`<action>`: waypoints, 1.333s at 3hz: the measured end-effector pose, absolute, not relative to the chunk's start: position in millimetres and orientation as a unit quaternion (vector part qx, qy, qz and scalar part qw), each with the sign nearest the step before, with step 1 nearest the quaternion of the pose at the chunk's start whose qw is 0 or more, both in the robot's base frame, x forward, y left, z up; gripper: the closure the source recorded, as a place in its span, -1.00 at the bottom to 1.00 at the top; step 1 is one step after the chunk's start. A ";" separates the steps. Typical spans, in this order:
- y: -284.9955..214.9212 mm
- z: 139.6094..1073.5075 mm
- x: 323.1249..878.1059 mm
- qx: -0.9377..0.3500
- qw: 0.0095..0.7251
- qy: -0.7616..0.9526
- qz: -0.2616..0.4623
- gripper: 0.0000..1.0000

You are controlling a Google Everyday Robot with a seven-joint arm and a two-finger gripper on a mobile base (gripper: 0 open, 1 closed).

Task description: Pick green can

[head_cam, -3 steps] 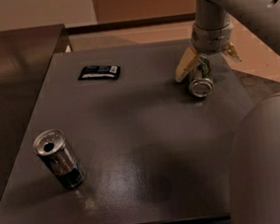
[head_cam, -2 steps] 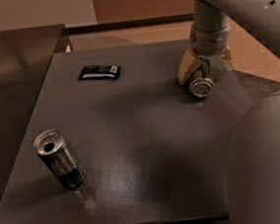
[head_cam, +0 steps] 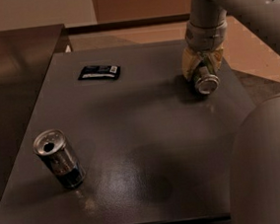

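The green can (head_cam: 207, 84) lies on its side at the far right of the dark table (head_cam: 146, 123), its shiny silver end facing the camera. Its label is mostly hidden by the gripper. My gripper (head_cam: 203, 74) reaches down from the arm (head_cam: 208, 18) directly over the can. Its yellowish fingers (head_cam: 189, 65) stand on either side of the can's body and are closing on it. The can rests on the table top.
A silver can with a dark blue label (head_cam: 60, 159) stands upright at the near left. A flat black packet (head_cam: 99, 72) lies at the far left. The robot's grey body (head_cam: 269, 171) fills the lower right. A lower surface (head_cam: 12, 71) adjoins the table's left side.
The fingers, spread wider around the can a second ago, have drawn in toward its sides. The gripper has shifted slightly. The can stays on the table.
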State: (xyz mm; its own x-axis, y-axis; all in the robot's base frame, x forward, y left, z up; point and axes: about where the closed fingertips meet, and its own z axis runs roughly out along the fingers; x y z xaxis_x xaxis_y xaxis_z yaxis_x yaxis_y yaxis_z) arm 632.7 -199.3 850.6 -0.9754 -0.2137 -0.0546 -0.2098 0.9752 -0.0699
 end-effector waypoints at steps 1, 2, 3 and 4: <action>-188.9 872.8 633.1 -0.137 0.055 0.989 -0.030 0.79; -175.0 910.2 631.1 -0.189 0.092 0.977 -0.026 1.00; -155.1 951.9 626.9 -0.262 0.130 0.956 -0.019 1.00; -141.0 977.4 623.6 -0.314 0.153 0.937 -0.018 1.00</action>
State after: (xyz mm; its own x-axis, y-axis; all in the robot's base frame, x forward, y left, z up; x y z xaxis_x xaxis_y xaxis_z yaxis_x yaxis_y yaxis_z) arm 623.6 -141.0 977.4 -0.7568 -0.5932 -0.2745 -0.5822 0.8027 -0.1295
